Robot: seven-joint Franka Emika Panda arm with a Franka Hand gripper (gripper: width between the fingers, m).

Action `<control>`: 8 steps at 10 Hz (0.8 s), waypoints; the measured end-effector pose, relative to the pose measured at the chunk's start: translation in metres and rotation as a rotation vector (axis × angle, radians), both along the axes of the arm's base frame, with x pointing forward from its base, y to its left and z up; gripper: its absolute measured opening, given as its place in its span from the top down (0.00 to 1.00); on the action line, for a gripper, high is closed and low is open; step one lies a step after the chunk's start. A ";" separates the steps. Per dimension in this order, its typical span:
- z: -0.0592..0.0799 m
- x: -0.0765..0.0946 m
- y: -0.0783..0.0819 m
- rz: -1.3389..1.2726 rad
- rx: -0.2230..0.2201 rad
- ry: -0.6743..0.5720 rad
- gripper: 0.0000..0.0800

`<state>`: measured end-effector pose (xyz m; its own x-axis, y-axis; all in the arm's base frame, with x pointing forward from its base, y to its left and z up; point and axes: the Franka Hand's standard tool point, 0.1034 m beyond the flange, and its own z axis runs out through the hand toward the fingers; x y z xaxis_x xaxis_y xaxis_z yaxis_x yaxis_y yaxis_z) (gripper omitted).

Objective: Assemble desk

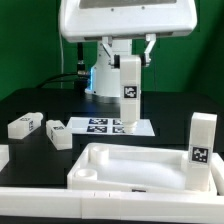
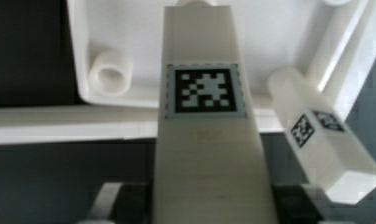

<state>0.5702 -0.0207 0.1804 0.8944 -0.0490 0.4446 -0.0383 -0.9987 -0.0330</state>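
Arm hung over bench middle, gripper (image 1: 128,61) pointed down at a tilt, fingers clamped on top end of held leg (image 1: 130,95), kept upright.

Legs counted, four:
- held leg
- standing leg (image 1: 202,140) in tabletop (image 1: 130,168) corner, exterior view's right
- two lying legs (image 1: 25,126) (image 1: 58,134) toward bench edge, exterior view's left

Tabletop, one: white, raised rim, round corner socket (image 2: 110,76), placed by bench's near edge. Black-and-white tags seen on held and standing legs.
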 end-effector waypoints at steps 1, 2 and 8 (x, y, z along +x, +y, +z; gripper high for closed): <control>-0.002 0.004 -0.005 0.004 -0.026 -0.033 0.64; 0.000 0.010 -0.015 0.013 -0.049 -0.054 0.64; -0.001 0.025 -0.019 0.019 -0.041 -0.038 0.64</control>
<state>0.5947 -0.0396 0.1796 0.8773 -0.0135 0.4798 -0.0191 -0.9998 0.0069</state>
